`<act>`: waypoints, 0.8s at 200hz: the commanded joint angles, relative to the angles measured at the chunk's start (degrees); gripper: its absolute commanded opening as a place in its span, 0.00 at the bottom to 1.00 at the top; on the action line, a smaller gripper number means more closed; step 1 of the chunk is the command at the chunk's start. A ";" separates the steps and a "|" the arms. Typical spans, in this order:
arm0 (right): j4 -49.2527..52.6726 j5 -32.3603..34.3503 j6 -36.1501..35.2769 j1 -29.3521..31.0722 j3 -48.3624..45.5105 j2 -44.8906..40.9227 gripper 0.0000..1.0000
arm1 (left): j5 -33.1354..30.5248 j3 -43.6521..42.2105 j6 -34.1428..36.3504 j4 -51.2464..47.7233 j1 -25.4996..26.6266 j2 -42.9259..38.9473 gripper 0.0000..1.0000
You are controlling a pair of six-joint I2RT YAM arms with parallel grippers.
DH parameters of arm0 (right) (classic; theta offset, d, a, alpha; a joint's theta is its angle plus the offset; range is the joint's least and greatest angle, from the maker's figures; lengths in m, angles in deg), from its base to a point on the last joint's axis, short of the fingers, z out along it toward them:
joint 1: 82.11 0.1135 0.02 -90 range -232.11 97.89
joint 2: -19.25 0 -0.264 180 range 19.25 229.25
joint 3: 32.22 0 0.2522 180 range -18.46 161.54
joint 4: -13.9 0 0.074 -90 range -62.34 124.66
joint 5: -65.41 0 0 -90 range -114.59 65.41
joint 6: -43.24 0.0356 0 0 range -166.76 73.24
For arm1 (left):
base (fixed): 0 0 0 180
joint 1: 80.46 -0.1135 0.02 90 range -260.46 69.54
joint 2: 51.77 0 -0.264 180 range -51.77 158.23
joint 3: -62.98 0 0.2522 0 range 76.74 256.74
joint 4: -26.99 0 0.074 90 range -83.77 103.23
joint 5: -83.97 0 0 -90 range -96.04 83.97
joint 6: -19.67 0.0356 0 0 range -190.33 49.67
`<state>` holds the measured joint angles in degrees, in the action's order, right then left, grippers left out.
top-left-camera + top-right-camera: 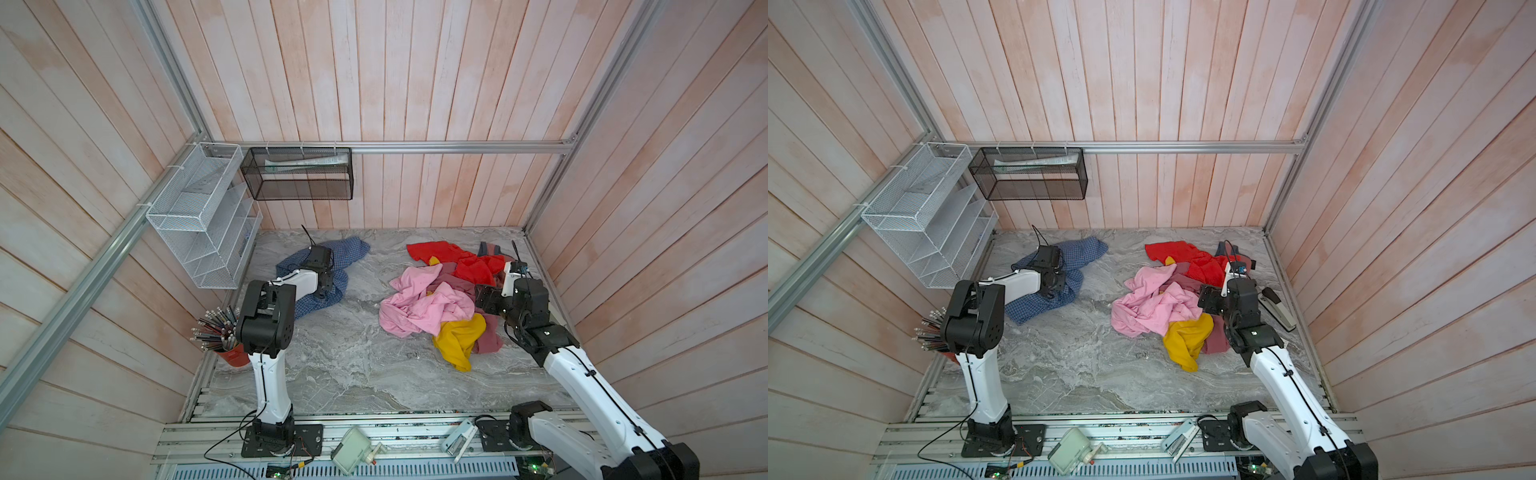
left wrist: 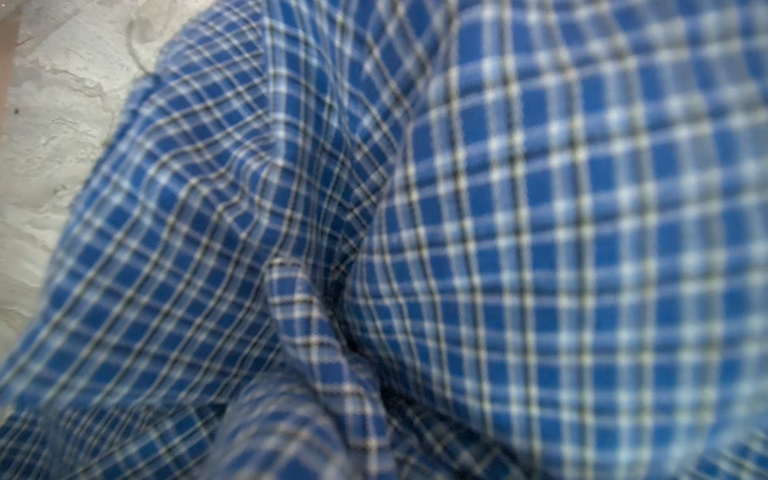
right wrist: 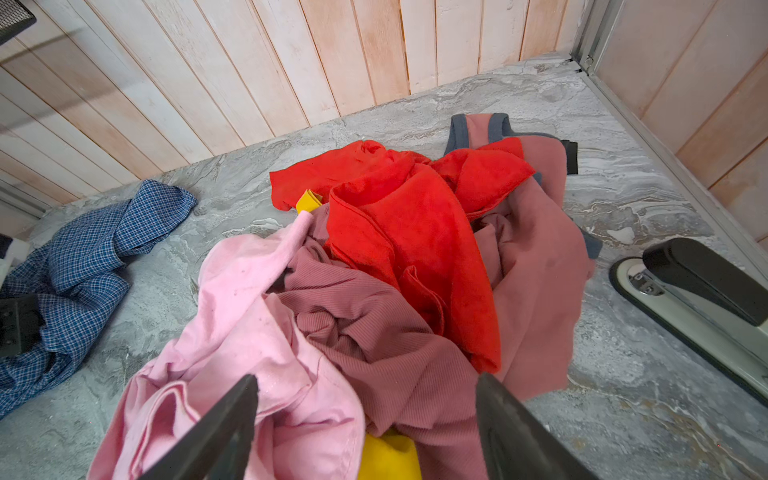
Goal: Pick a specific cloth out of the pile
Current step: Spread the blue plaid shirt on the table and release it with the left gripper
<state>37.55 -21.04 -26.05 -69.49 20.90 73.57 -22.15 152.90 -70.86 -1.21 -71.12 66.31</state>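
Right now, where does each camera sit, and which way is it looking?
Both top views: high above the near edge, looking down at the table; left arm and right arm show.
Left wrist: on the left arm, close against the cloth; no robot part shows.
Right wrist: on the right arm, facing the pile past its open right gripper.
Shared: both wrist views show the cloth.

Left arm [image 1: 272, 390], right arm [image 1: 582, 376]: white link shells, black joint housings. Black cable [image 1: 263, 382] runs along each white link; clips on right arm. Left elbow housing [image 1: 270, 320]: row of small holes. Black base plates [image 1: 307, 437]. Right gripper [image 3: 365, 378]: dark grey tapered fingers [image 3: 216, 432].
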 commanded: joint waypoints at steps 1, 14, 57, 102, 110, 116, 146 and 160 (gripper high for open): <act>0.03 -0.04 0.26 0.21 -0.25 0.24 0.83 | 0.79 4.01 1.92 -2.54 0.15 4.81 0.14; 0.38 0.09 0.29 0.19 -0.13 -0.01 0.82 | -0.69 6.95 3.05 -3.59 -0.02 6.92 0.19; 1.51 1.26 -0.14 0.26 -0.60 -1.30 0.83 | -2.98 11.32 5.96 -3.90 -1.14 9.25 0.39; 1.91 1.30 -0.77 0.21 -0.59 -1.41 0.85 | -2.80 8.64 9.11 -0.40 -1.43 6.09 0.57; 1.77 1.35 -0.76 0.21 -0.59 -1.34 0.85 | -2.78 7.98 9.66 0.61 -1.43 5.51 0.62; 1.69 1.30 -0.76 0.24 -0.56 -1.40 0.85 | -3.08 7.70 10.15 1.10 -1.43 5.21 0.64; 1.70 1.06 -0.85 0.23 -0.24 -1.31 0.85 | -2.69 6.06 10.25 2.08 -1.43 2.27 0.76; 1.47 1.15 -1.11 0.25 0.00 -1.19 0.85 | -2.80 4.05 10.42 3.96 -0.98 -0.61 0.84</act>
<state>38.25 -20.58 -26.22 -69.49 20.85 72.92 -25.78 160.14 -61.09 1.24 -72.43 70.59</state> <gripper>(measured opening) 0.849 0.784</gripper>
